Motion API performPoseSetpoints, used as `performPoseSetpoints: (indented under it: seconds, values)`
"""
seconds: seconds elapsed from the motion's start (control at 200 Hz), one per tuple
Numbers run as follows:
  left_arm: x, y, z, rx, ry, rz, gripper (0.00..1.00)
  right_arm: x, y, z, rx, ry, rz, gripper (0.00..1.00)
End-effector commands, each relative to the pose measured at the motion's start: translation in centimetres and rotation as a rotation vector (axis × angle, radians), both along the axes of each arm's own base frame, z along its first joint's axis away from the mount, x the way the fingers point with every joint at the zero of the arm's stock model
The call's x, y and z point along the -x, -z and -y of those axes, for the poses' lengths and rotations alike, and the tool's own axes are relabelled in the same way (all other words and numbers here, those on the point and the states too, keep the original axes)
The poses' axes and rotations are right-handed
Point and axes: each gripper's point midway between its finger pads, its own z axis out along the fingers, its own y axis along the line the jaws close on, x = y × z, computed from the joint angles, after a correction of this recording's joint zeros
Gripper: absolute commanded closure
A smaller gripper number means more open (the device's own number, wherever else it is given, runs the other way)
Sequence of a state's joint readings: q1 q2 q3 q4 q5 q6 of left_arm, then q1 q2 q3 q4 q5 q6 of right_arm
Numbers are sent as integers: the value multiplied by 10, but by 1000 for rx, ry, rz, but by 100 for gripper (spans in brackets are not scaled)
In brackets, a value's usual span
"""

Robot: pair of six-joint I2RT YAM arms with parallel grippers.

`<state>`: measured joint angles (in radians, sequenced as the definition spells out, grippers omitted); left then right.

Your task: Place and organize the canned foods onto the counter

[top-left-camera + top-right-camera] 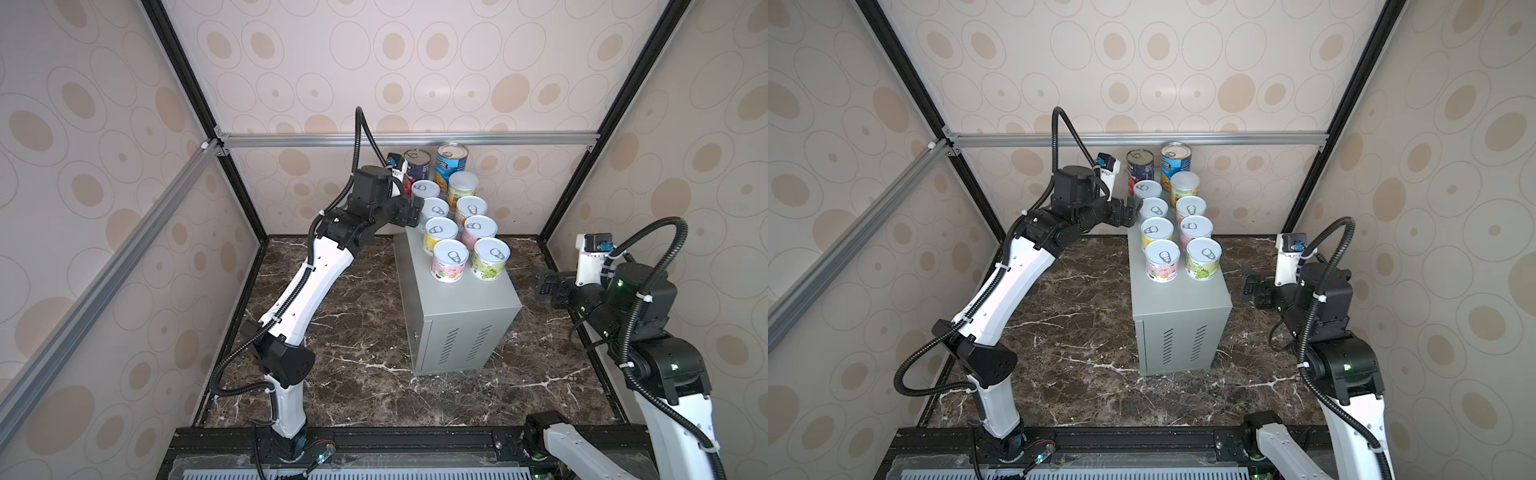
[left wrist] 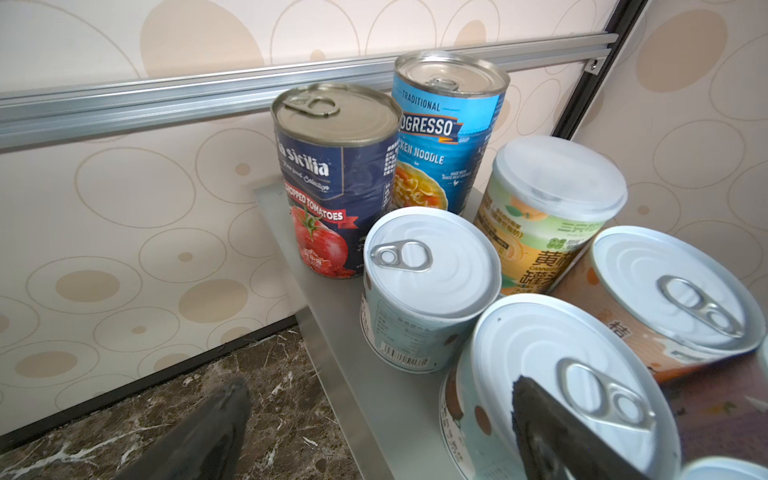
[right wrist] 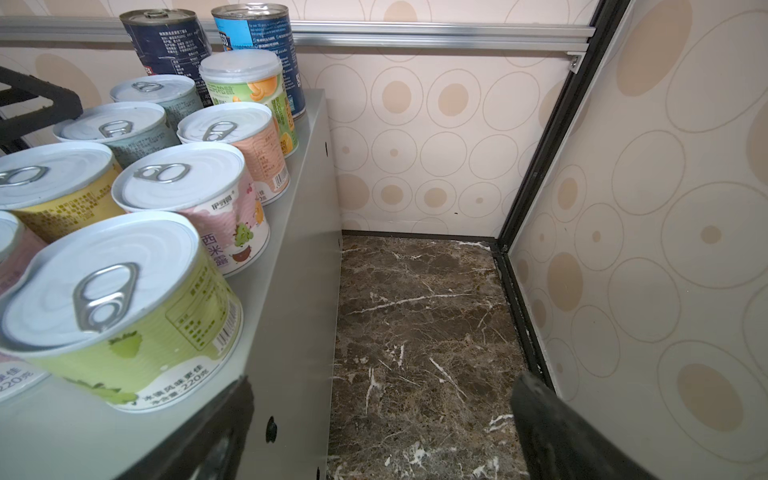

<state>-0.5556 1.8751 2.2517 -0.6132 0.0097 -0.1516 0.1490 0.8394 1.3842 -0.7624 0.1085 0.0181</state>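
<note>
The canned foods stand upright in two rows on the grey counter point(image 1: 478, 301). At the back are a navy-red can point(image 1: 417, 164), a blue-yellow can point(image 1: 452, 160) and a white-lidded green-yellow can point(image 1: 462, 187). Several pastel cans fill the rows in front, down to a pink can point(image 1: 450, 259) and a green can point(image 1: 490, 257). My left gripper point(image 1: 413, 214) is open at the counter's left edge. One finger point(image 2: 552, 428) hangs over a pale-blue can point(image 2: 540, 374), gripping nothing. My right gripper point(image 1: 544, 286) is open and empty, right of the counter.
The counter point(image 1: 1177, 328) stands on a dark brown marble floor point(image 1: 353, 332) inside a wallpapered enclosure with aluminium rails point(image 1: 395, 139). Its front has vent slots point(image 1: 463, 343). Bare marble point(image 3: 415, 332) lies between the counter's right side and the wall.
</note>
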Motion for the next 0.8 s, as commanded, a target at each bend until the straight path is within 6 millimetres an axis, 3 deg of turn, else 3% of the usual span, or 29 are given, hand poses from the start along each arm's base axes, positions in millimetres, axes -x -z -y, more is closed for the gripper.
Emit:
performPoseSetpoints:
  seconds: [0.0, 0.27, 0.52, 0.655, 0.795]
  values:
    - [4, 10, -14, -56, -18, -36, 2, 0, -2, 2, -5, 11, 14, 0]
    - [11, -14, -10, -13, 21, 9, 2, -1, -1, 2, -6, 11, 13, 0]
    - [49, -73, -7, 102, 143, 129, 2, -1, -2, 3, -3, 13, 14, 0]
    - [67, -91, -19, 121, 146, 164, 2, -1, -2, 3, 1, 16, 15, 0]
    - [77, -87, -42, 73, 72, 166, 2, 0, -2, 5, 5, 22, 15, 0]
